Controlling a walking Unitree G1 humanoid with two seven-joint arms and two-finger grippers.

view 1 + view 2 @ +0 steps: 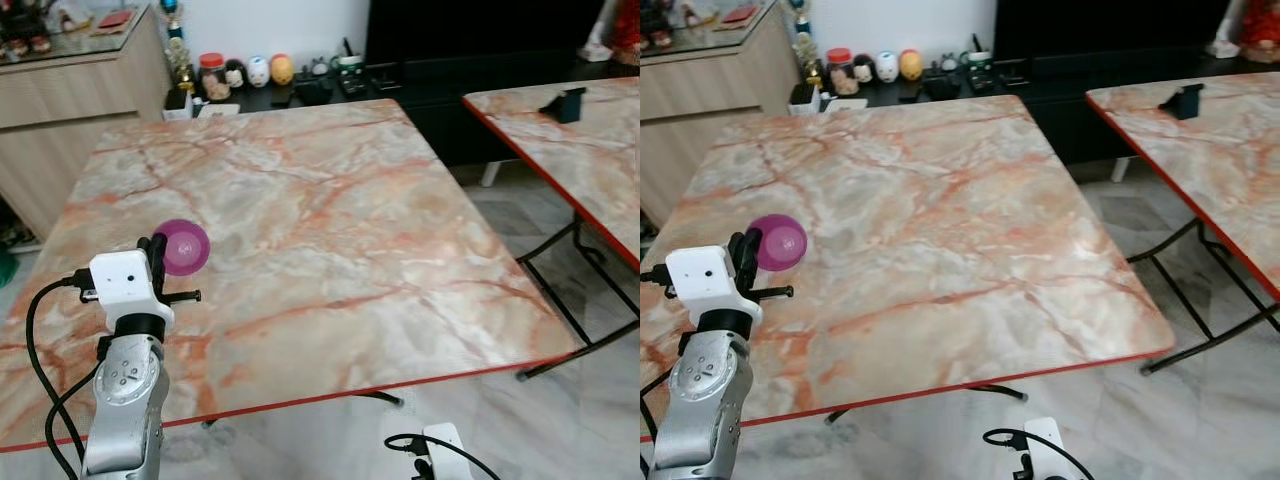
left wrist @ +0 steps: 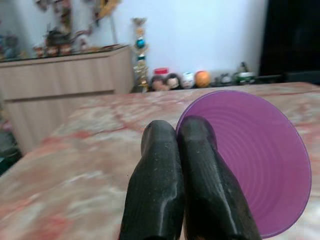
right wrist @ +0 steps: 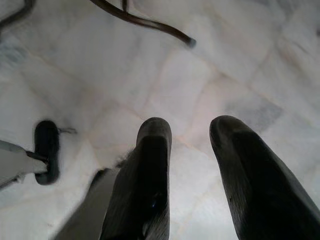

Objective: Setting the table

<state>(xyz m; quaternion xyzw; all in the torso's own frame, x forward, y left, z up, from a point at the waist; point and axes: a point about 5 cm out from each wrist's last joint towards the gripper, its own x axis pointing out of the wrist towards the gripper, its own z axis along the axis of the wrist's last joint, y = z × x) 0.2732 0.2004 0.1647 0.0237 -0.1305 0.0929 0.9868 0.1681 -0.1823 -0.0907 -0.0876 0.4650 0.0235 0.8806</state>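
A small purple bowl (image 1: 183, 246) is held tilted on its side well above the left part of the marble-patterned table (image 1: 340, 220), its inside facing me. My left gripper (image 1: 158, 250) is shut on the bowl's rim. In the left wrist view its two black fingers (image 2: 160, 170) press together beside the bowl (image 2: 255, 160). My right gripper (image 3: 192, 132) hangs low off the table's front edge, open, pointing at the tiled floor with nothing between its fingers.
A second marble table (image 1: 590, 160) stands to the right with a black object (image 1: 566, 103) on it. A wooden sideboard (image 1: 70, 90) is at the back left. A low dark shelf with figurines (image 1: 260, 72) runs behind the table.
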